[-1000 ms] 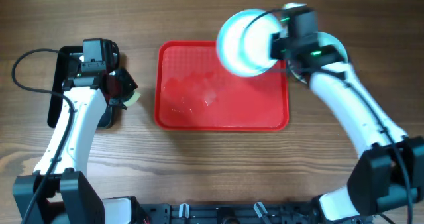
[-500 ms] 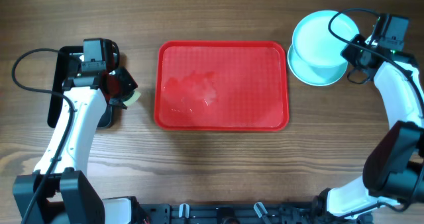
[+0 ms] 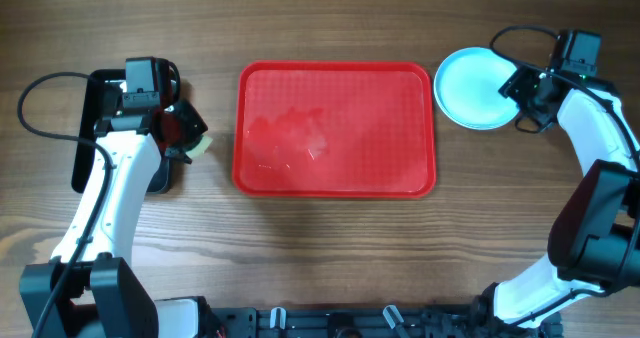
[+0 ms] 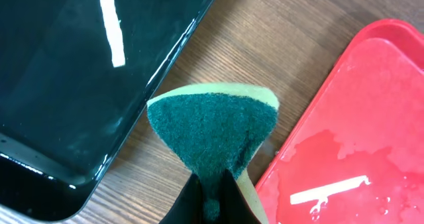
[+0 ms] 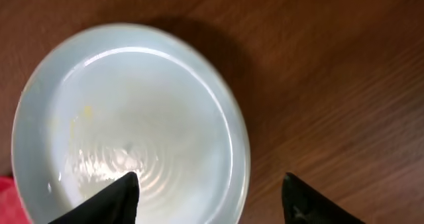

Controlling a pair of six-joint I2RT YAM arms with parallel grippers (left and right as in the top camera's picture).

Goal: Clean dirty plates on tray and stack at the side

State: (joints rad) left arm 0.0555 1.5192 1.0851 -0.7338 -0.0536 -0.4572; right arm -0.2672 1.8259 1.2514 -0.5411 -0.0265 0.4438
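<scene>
The red tray (image 3: 400, 168) lies flat in the middle of the counter (image 3: 330, 248), its long sides running left to right. A wet patch (image 3: 290, 138) glistens on the left part of its floor.

Just off the tray's left edge, the left end effector (image 4: 211, 199) is clenched on a sponge (image 4: 212, 128). It pinches the sponge at its narrow lower end, so the dark green scouring face fans out toward the wrist camera with a yellow-green rim behind it. The sponge hangs above bare wood, between the red tray's corner and a glossy black tray (image 4: 66, 71) that lies partly under the left arm.

Farther back, by the tray's far right corner, a pale turquoise plate (image 3: 470, 88) lies flat on the counter, just beside the tray and off it. Whether other plates lie beneath it cannot be told.

The right end effector (image 5: 209, 199) is released. Its fingers (image 5: 106, 201) stand wide apart, one over the plate's floor and the other over the wood beyond the rim. They straddle the plate's right edge without pinching it.
</scene>
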